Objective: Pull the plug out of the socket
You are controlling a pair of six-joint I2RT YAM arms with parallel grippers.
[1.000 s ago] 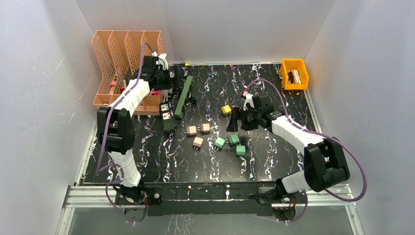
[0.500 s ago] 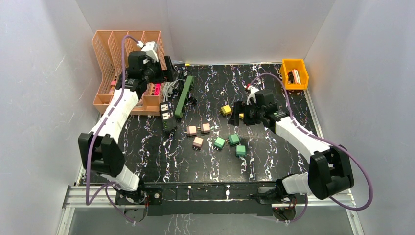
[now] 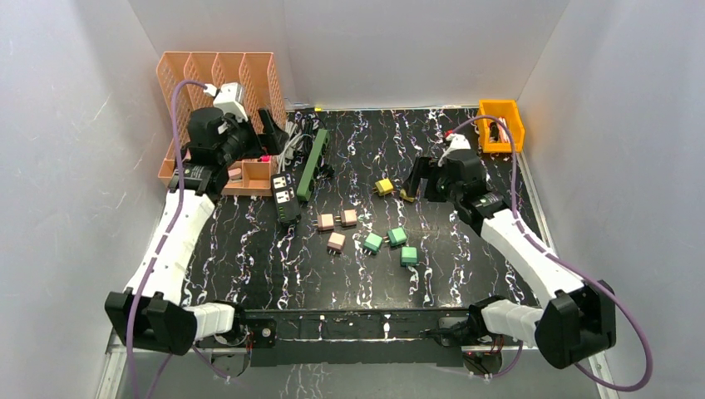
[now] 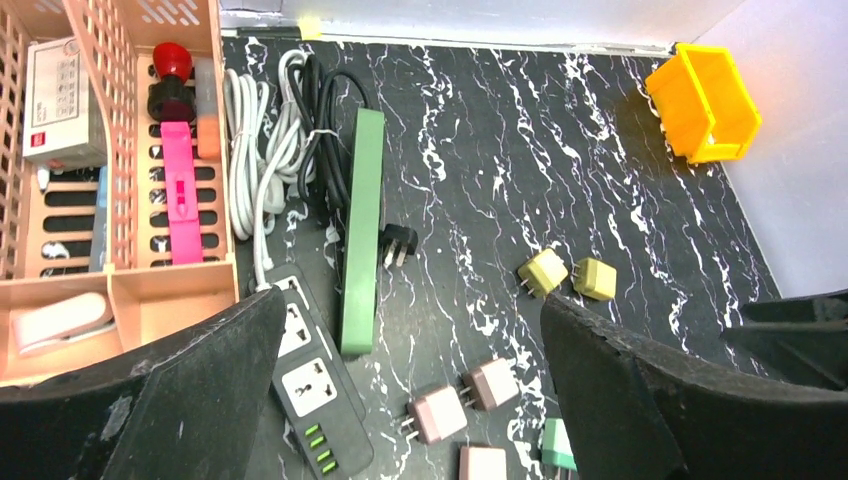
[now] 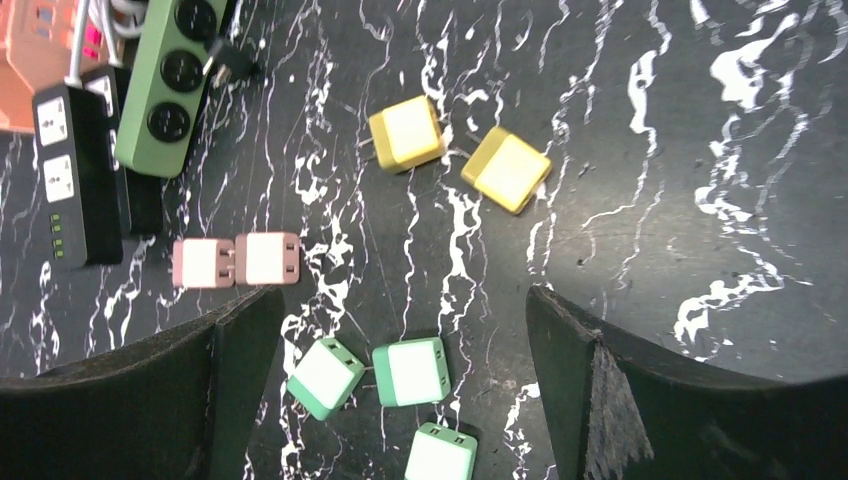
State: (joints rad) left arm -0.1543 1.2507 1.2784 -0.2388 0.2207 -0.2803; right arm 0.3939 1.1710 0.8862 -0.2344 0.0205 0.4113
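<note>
Plugs [image 5: 408, 370] lie loose beneath our open, empty right hand [image 5: 400, 295]; careless descent could scatter them.

The left arm [image 3: 170, 241] stretches long from its base, its elbow low at the near left and its forearm rising toward the far left. The left pincer [image 3: 261, 135] points right and downward with its jaws spread wide and nothing between them. In the wrist view its dark fingers [image 4: 150, 390] fill the two bottom corners. The right arm [image 3: 520, 245] reaches forward and inward, its elbow at the near right. The right pincer [image 3: 424, 183] faces down and left, jaws likewise wide apart and empty.
</note>
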